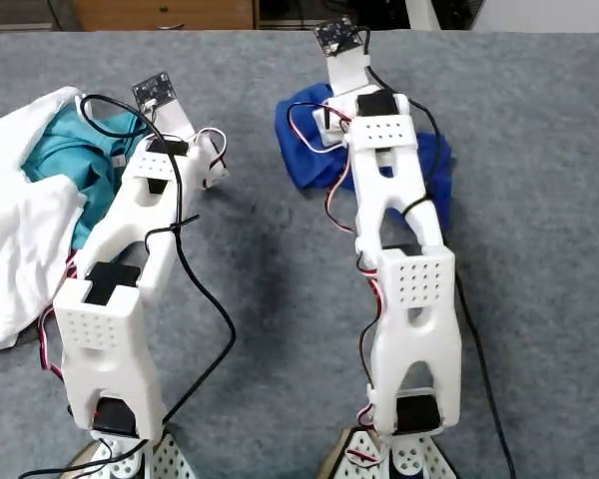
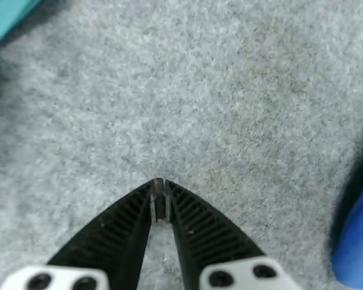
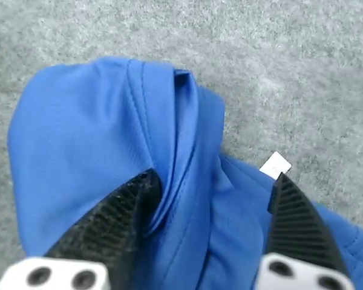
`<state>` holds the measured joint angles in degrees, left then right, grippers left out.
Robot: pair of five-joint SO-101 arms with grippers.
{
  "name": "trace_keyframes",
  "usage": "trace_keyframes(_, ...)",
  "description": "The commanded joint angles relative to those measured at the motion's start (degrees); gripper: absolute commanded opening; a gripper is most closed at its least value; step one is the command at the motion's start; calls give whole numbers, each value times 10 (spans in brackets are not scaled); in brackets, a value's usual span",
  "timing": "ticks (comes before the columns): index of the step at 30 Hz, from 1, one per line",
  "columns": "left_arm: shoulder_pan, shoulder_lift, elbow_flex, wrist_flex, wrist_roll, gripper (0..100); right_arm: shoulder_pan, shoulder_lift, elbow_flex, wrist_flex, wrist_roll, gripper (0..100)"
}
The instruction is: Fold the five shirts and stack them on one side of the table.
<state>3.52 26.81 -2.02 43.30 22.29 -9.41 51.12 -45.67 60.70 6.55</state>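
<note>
Right claw: the right claw (image 3: 216, 177) stood spread wide and held nothing, its fingers on either side of a raised ridge of cloth.
Blue shirt: the blue shirt (image 3: 78, 139) lay bunched directly beneath that claw. One finger sat close against the ridge, though we could not tell whether it touched. The other finger was just beside a white tag (image 3: 276, 164).
Left claw: the left claw (image 2: 159, 202) was pinched together on nothing, over bare surface (image 2: 230, 90).
Other shirts: the teal shirt (image 1: 75, 150) and the white fabric (image 1: 20, 230) were heaped on the far side of the left claw from the right claw. None of it looked folded to us.
Risk, thick pinch: we judged that closing on the ridge could catch several layers at once. A lift would then raise the shirt as a lump instead of opening it flat.
Risk, thin pinch: if the fingers met only on the crest of the ridge, we thought the smooth cloth could slide out partway up.
Risk, one-sided lift: the left claw was well apart from the blue shirt. A pull by the right claw alone would likely leave the rest trailing and twisted.
</note>
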Motion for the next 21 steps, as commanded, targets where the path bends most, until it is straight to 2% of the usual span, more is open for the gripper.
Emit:
trace_keyframes(1, -6, -4, -28, -4, -4, 21, 39, -67, -26, 22, -7, 270)
trace_keyframes(9, -7, -4, -29, -8, -4, 22, 86, -143, -41, 75, -23, 224)
trace_keyframes(15, -7, -4, -29, -8, -4, 22, 85, -175, -102, 153, 24, 227)
trace_keyframes(21, -7, -4, -29, -8, -4, 20, 70, -133, -111, 148, 21, 224)
